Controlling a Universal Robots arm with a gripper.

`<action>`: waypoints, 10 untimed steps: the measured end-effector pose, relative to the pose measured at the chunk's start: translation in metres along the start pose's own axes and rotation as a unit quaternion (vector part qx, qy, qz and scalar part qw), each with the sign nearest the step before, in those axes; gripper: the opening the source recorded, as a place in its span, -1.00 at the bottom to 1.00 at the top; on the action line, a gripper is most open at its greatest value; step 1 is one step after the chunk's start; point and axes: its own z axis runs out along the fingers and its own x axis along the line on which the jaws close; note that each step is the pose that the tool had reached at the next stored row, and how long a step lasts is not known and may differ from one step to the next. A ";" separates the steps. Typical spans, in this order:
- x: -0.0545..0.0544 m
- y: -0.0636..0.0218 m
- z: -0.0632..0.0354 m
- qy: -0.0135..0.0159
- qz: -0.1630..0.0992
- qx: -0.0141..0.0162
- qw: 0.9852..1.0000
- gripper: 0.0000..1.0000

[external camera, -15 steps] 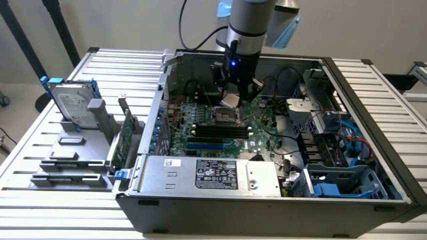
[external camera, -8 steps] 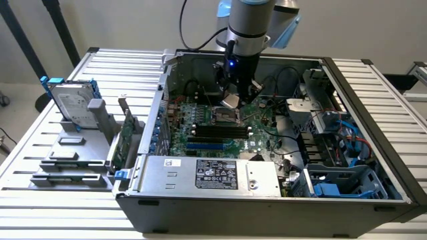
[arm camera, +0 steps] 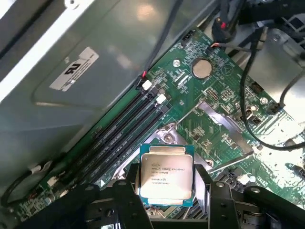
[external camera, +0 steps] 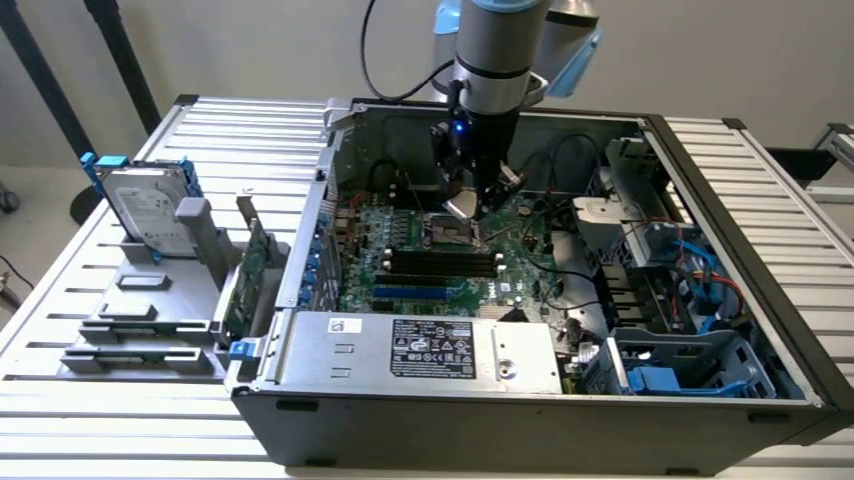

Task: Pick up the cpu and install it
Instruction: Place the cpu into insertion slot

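So, at the exterior view's left, a hard drive [external camera: 144, 215] with blue rails stands in a grey rack [external camera: 154, 335] on the slatted table [external camera: 80, 420]. An expansion card [external camera: 248, 285] stands just beside the open computer case [external camera: 534, 420], and nothing touches either. Inside the case the power supply [external camera: 420, 348] lies along the near wall, with the memory slots [external camera: 434, 262] on the green motherboard [external camera: 521, 275] behind it. Further right, the gripper [external camera: 462, 203] hangs low over the socket frame [external camera: 451, 233]. In the wrist view the cpu [arm camera: 167, 172], its silver lid towards the camera, sits clamped between the black fingers [arm camera: 127, 191], so the jaws are narrowed onto its edges. The pick-up looks done. The install does not: the chip appears to be above the board and not seated, though I cannot tell how close it is. At the far right sits a blue-trimmed drive cage [external camera: 687, 370].
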 end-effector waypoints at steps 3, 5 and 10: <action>0.000 0.0000 0.0007 -0.002 0.026 -0.002 1.000 0.09; 0.000 -0.0001 0.0010 -0.002 0.042 -0.001 0.999 0.09; 0.000 -0.0001 0.0016 0.006 0.077 0.009 0.997 0.09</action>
